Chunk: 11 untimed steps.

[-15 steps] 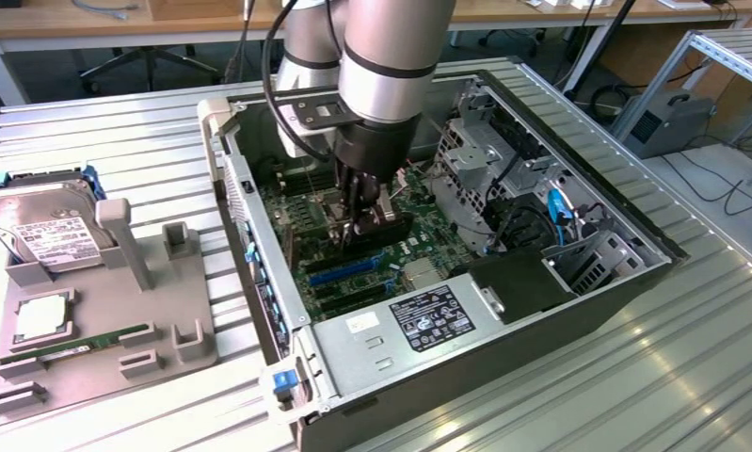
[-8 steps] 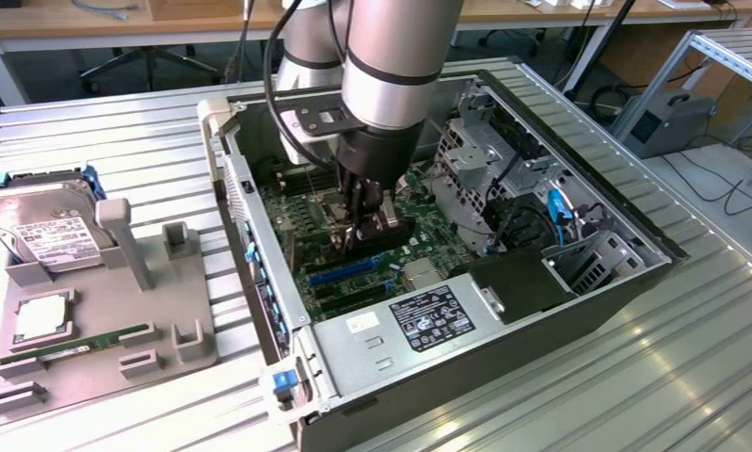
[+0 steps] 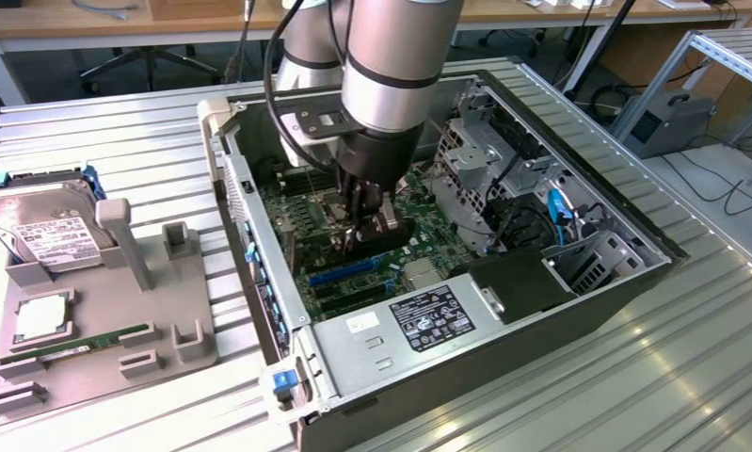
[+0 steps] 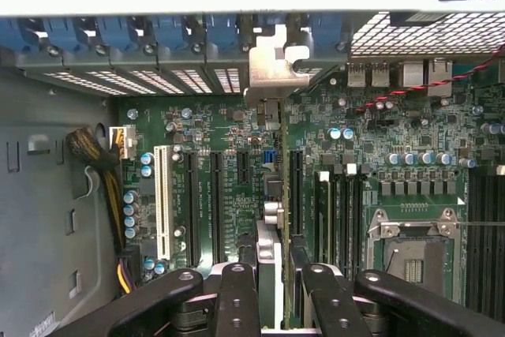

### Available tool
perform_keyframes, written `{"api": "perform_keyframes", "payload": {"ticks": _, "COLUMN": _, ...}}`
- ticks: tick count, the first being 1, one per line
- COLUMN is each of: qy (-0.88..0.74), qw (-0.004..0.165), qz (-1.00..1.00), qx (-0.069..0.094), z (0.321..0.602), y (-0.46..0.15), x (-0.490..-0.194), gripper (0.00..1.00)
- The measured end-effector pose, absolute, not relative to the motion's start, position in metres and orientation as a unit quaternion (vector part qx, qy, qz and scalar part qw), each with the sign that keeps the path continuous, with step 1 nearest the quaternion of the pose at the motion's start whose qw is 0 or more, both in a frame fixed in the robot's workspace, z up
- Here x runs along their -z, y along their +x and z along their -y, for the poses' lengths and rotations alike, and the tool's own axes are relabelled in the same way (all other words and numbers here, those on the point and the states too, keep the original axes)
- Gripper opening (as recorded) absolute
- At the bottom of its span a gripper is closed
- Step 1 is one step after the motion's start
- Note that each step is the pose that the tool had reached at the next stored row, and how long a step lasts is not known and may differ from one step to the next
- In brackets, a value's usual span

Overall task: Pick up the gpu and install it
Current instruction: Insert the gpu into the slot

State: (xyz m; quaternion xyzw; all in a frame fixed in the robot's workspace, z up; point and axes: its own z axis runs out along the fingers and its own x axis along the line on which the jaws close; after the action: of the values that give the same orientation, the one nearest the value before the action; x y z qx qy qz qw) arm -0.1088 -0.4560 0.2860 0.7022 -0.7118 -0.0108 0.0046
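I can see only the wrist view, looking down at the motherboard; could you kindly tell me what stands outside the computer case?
Observer: A grey parts holder stands on the ribbed metal table, to the exterior view's left of the case.
Operator: Thank you. Is anything in that holder?
Observer: Yes, a hard drive sits at its far end and a green memory stick lies in a slot nearer the camera.
Operator: And how does the arm come in?
Observer: The arm reaches down from above into the open case, which lies on its side, with the gripper shut on the graphics card.
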Motion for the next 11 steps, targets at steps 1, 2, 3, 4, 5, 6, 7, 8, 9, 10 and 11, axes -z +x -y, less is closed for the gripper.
{"api": "perform_keyframes", "payload": {"ticks": 1, "qy": 0.702, "qw": 0.005, "qz": 0.712, "qx": 0.011, "z": 0.4560, "y": -0.1089, "x": -0.2856, "gripper": 0.27}}
{"api": "perform_keyframes", "payload": {"ticks": 2, "qy": 0.702, "qw": 0.005, "qz": 0.712, "qx": 0.011, "z": 0.4560, "y": -0.1090, "x": -0.2854, "gripper": 0.27}}
{"api": "perform_keyframes", "payload": {"ticks": 3, "qy": 0.702, "qw": 0.005, "qz": 0.712, "qx": 0.011, "z": 0.4560, "y": -0.1093, "x": -0.2851, "gripper": 0.27}}
{"api": "perform_keyframes", "payload": {"ticks": 4, "qy": 0.702, "qw": 0.005, "qz": 0.712, "qx": 0.010, "z": 0.4560, "y": -0.1098, "x": -0.2849, "gripper": 0.27}}
{"api": "perform_keyframes", "payload": {"ticks": 5, "qy": 0.702, "qw": 0.005, "qz": 0.712, "qx": 0.010, "z": 0.4560, "y": -0.1103, "x": -0.2847, "gripper": 0.27}}
{"api": "perform_keyframes", "payload": {"ticks": 6, "qy": 0.702, "qw": 0.005, "qz": 0.712, "qx": 0.010, "z": 0.4561, "y": -0.1107, "x": -0.2844, "gripper": 0.27}}
{"api": "perform_keyframes", "payload": {"ticks": 7, "qy": 0.702, "qw": 0.005, "qz": 0.712, "qx": 0.010, "z": 0.4562, "y": -0.1108, "x": -0.2843, "gripper": 0.27}}
{"api": "perform_keyframes", "payload": {"ticks": 8, "qy": 0.702, "qw": 0.005, "qz": 0.712, "qx": 0.010, "z": 0.4563, "y": -0.1111, "x": -0.2841, "gripper": 0.27}}
{"api": "perform_keyframes", "payload": {"ticks": 9, "qy": 0.702, "qw": 0.006, "qz": 0.712, "qx": 0.010, "z": 0.4564, "y": -0.1113, "x": -0.2840, "gripper": 0.27}}
{"api": "perform_keyframes", "payload": {"ticks": 10, "qy": 0.702, "qw": 0.006, "qz": 0.712, "qx": 0.010, "z": 0.4564, "y": -0.1118, "x": -0.2837, "gripper": 0.27}}
{"api": "perform_keyframes", "payload": {"ticks": 11, "qy": 0.702, "qw": 0.006, "qz": 0.712, "qx": 0.009, "z": 0.4565, "y": -0.1122, "x": -0.2835, "gripper": 0.27}}
